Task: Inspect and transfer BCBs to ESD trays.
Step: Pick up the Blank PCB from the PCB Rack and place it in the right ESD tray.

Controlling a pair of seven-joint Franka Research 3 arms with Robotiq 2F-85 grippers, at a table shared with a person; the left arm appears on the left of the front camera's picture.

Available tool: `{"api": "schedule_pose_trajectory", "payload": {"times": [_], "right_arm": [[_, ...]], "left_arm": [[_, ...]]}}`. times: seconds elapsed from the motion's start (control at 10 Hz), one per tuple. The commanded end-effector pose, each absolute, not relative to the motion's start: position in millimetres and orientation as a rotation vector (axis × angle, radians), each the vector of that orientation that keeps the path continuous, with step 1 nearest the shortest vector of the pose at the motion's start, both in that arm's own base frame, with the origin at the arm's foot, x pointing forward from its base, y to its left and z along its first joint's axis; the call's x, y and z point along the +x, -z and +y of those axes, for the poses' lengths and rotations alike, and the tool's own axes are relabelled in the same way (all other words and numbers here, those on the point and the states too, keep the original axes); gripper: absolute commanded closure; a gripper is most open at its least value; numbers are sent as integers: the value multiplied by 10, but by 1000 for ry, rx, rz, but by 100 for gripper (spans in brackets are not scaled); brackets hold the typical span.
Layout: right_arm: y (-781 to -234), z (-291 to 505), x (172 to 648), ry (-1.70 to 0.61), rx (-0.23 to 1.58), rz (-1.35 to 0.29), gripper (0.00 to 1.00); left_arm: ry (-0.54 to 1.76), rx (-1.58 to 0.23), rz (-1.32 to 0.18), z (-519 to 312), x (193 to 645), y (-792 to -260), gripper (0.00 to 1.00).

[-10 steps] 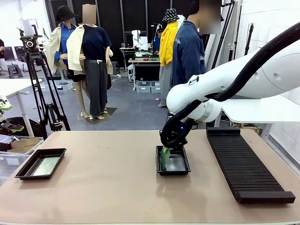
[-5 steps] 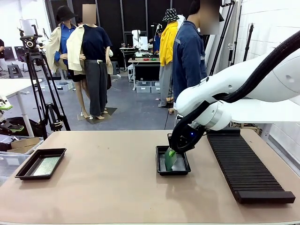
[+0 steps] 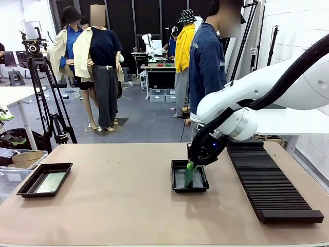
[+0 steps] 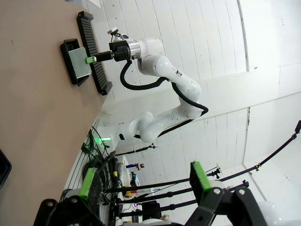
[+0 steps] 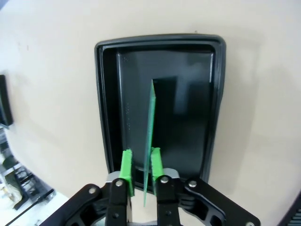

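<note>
Standing up on its thin edge, the green board (image 5: 151, 117) was inside the black tray (image 5: 106, 94) in the middle of the right wrist picture. I could not tell if its far edge touched the tray floor. The right gripper (image 5: 140, 157) was at the bottom of that picture, with the board between its green pads (image 5: 127, 165). The pads stood a little apart. One pad was right against the board and a dark gap showed beside the other, so the grip looked let go, not squeezed.

The board looked very thin and light, and stiff like a card. It looked ready to tip over and fall flat in the tray with nothing to prop it up. It also looked easy to scratch or crack. The best place to hold it seemed to be a bare short edge, pinched softly, and not the flat face.

The left gripper (image 4: 143, 179), at the bottom of its own picture, was spread wide with nothing in it. At the lower left of the front picture, another tray (image 3: 28, 194) had a second board (image 3: 50, 182) lying flat inside.
</note>
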State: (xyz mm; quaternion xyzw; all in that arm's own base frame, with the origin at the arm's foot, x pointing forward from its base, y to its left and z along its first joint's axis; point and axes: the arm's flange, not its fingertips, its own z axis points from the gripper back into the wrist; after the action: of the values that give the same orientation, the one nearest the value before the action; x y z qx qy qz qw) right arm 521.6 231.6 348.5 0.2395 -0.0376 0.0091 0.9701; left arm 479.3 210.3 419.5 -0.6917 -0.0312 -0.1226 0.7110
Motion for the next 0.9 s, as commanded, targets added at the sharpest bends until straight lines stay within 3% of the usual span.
{"api": "schedule_pose_trajectory", "payload": {"times": [0.0, 0.5, 0.8], "right_arm": [[-3534, 2280, 5220, -9, 477, -57, 53], [-3886, 2270, 5192, 26, 345, -61, 0], [-4118, 2314, 5143, 9, 241, -52, 0]], "left_arm": [[284, -1536, -80, 2134, 4774, -4224, 0], [284, -1536, -80, 2134, 4774, -4224, 0], [284, -1536, -80, 2134, 4774, -4224, 0]]}}
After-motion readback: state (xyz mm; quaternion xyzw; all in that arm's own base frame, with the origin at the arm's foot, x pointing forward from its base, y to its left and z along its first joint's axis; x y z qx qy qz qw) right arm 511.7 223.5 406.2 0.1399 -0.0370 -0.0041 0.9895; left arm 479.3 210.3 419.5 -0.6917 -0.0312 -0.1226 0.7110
